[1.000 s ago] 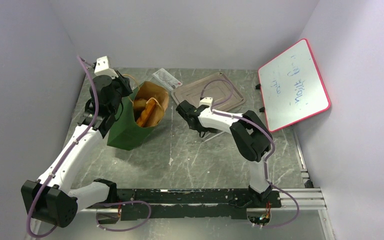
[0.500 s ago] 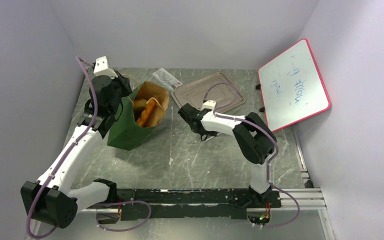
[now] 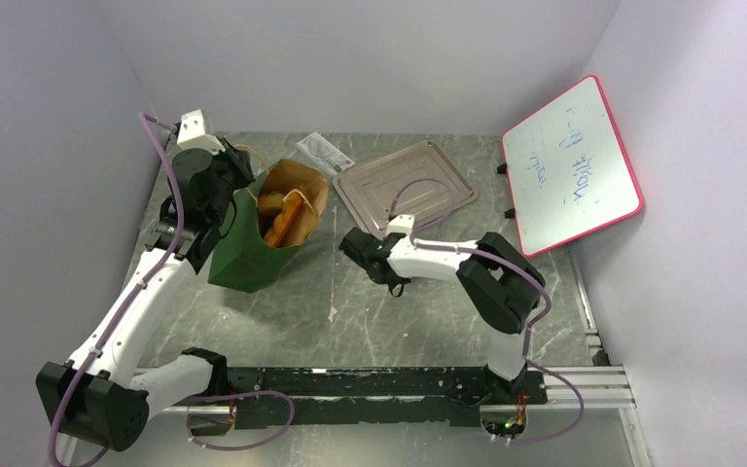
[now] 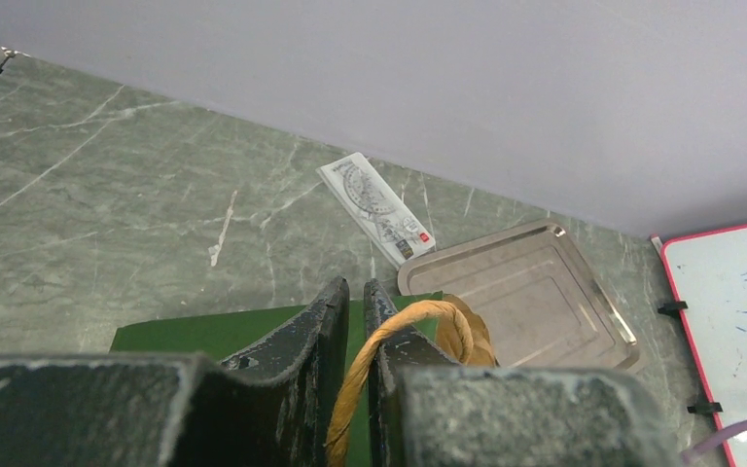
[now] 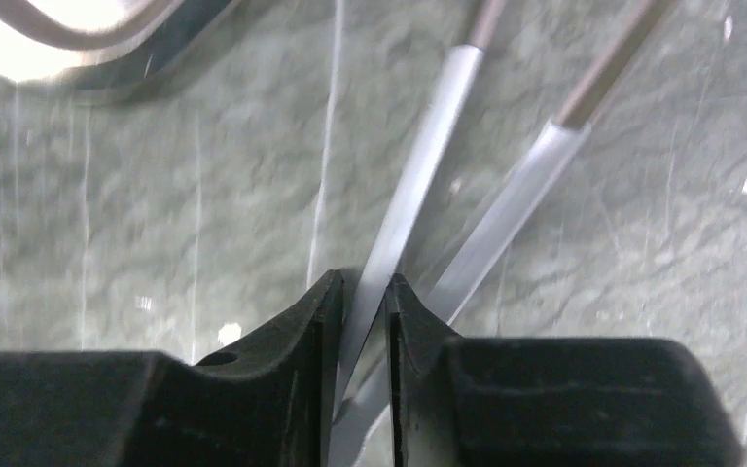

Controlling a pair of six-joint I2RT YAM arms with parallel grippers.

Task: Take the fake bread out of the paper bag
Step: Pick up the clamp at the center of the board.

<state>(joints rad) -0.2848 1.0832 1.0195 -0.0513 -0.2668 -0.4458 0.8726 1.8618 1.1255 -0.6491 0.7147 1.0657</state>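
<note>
Two closed hands: left hand (image 4: 355, 294) pinches the bag (image 3: 248, 255) by its handle (image 4: 389, 342), bread (image 3: 282, 220) beside it; right hand (image 5: 362, 288) clamps thin metal tongs (image 5: 418, 185).

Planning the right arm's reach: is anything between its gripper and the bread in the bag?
Only bare table lies between the right gripper, shut on tongs, and the paper bag; a handle seems to loop across its mouth over the fake bread.

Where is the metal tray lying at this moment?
In the top view, the metal tray lies far centre, between the paper bag and the whiteboard.
</note>
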